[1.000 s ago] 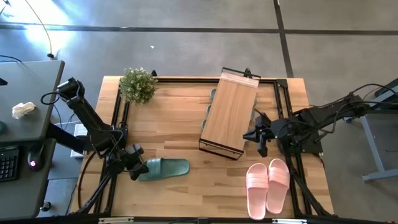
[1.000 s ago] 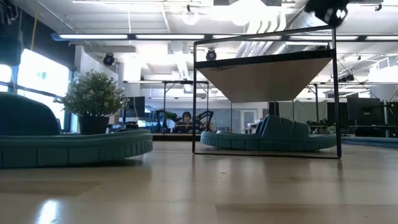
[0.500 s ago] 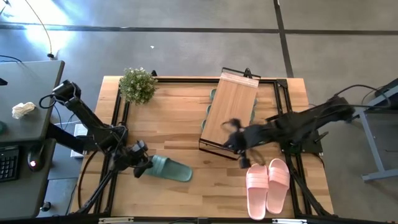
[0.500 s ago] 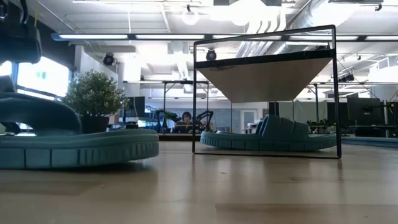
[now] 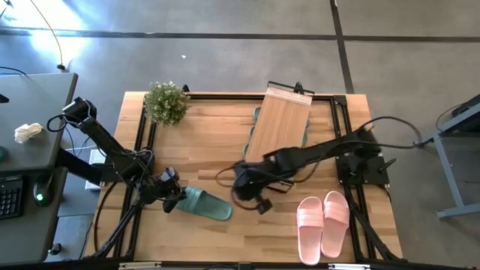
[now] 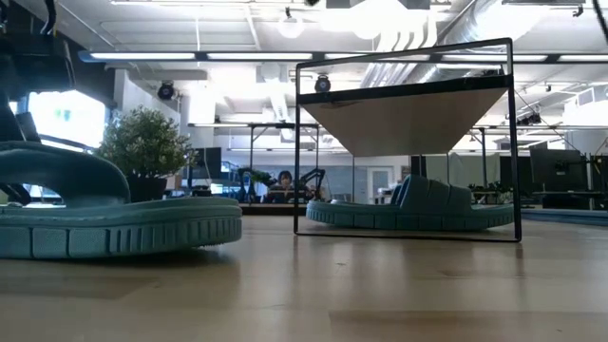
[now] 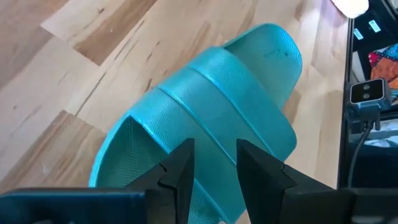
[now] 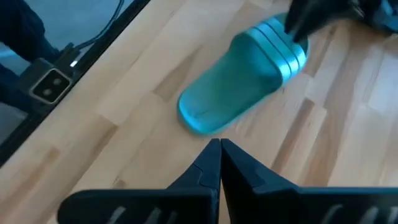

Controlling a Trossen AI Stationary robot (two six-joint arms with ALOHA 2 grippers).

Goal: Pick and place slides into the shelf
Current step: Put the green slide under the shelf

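At the lower left of the overhead frame, my left gripper [image 5: 174, 196] is clamped on the ridged strap of a muted green rubbery slide [image 5: 205, 203], which lies on the pale wooden tabletop [image 5: 202, 142] left of centre, well short of the rack. My right gripper [image 5: 241, 180] reaches across the middle of the frame toward that same slide, its fingers [image 8: 219, 163] pressed together on nothing, the heel of the slide just ahead of them. The low light-wood shelf with dark frame edges [image 5: 278, 136] stands at upper centre, and green soles peek out along both of its long sides, so I judge some of the green slides already stowed; the table-level camera shows one green slide [image 6: 410, 210] resting under its top. The pale pink pair of slides [image 5: 323, 222] waits at the lower right, untouched. A small potted green shrub [image 5: 166, 102] sits at the upper left corner of the table. By my reckoning, roughly half the job is done: this green slide and both pink ones remain.
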